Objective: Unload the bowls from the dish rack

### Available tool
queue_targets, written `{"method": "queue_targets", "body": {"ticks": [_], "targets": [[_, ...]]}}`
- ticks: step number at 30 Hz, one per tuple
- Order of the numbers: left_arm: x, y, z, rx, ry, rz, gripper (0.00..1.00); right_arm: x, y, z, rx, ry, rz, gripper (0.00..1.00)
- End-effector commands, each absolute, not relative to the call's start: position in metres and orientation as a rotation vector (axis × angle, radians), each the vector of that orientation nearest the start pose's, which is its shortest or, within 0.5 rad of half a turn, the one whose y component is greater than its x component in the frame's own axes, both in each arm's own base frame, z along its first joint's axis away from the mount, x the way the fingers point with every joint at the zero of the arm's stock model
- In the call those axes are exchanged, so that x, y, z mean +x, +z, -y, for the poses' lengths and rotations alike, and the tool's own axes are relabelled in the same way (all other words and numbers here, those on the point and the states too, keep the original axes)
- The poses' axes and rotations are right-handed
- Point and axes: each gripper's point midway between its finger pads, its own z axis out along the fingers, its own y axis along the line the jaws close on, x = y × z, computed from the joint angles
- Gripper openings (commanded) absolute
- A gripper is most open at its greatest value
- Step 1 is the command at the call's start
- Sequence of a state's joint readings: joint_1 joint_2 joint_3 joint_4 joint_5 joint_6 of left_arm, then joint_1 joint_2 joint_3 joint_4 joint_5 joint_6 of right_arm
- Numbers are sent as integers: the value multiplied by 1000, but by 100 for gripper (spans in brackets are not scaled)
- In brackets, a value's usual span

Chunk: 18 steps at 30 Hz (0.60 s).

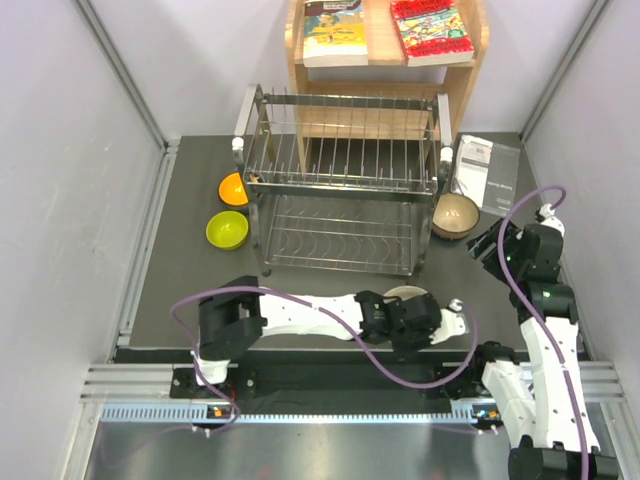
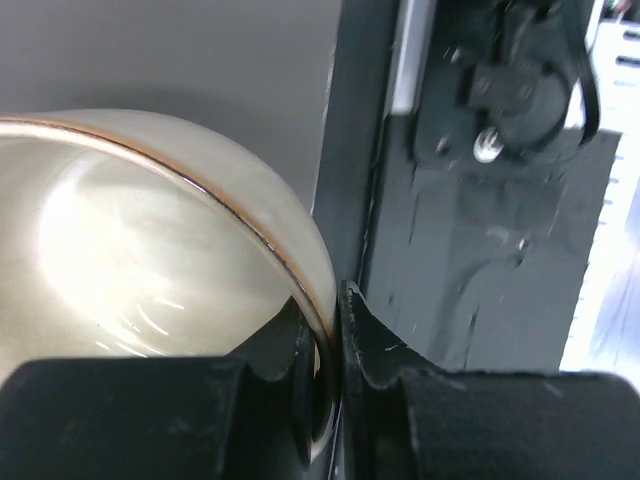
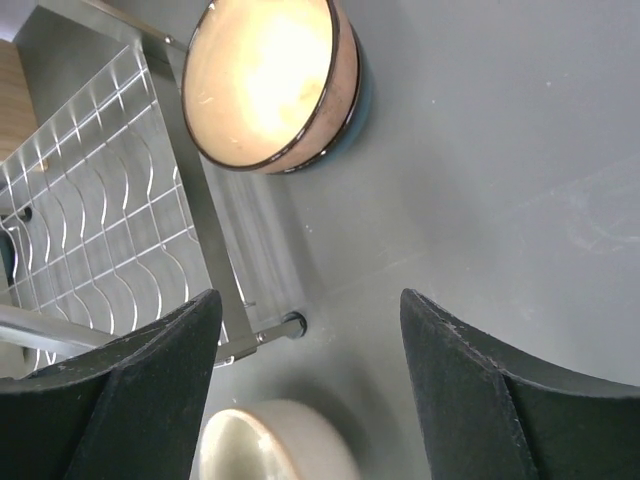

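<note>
holding the cream-white bowl [image 2: 150,250] by its rim, just below the lower right corner of the dish rack [image 1: 340,200].
the rack fills the middle of the overhead frame, and no bowl shows in either tier. the left gripper [image 2: 325,305] is pinched on the bowl's rim, one finger inside and one outside, low over the table [image 1: 190,270]; setting it down looks next. the right gripper [image 3: 308,300] hangs spread and empty, nearer the tan bowl [image 3: 265,80] at the rack's right. the orange bowl [image 1: 233,188] and lime bowl [image 1: 227,229] sit to the rack's left.
</note>
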<state>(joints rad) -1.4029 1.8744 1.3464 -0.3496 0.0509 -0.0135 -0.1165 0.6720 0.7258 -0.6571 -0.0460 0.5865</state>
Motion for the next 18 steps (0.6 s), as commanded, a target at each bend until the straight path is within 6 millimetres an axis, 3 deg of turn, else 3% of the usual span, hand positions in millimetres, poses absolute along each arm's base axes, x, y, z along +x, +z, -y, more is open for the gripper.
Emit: {"method": "queue_targets", "body": {"ticks": [1,5,8,18], "targets": [[66,119,517,1652,-765,-1775,0,243,226,9,719,270,-1967,72],[57,111,535,1703,-774,-1747,0,237,244,22,753,195,-1912,72],[63,112,547,1713,-751,-1711,0,231,250,27,766,167,-1884,71],[89,97,583,1772,-642,-1642,0,215,244,37,773,95,-1862,67]]}}
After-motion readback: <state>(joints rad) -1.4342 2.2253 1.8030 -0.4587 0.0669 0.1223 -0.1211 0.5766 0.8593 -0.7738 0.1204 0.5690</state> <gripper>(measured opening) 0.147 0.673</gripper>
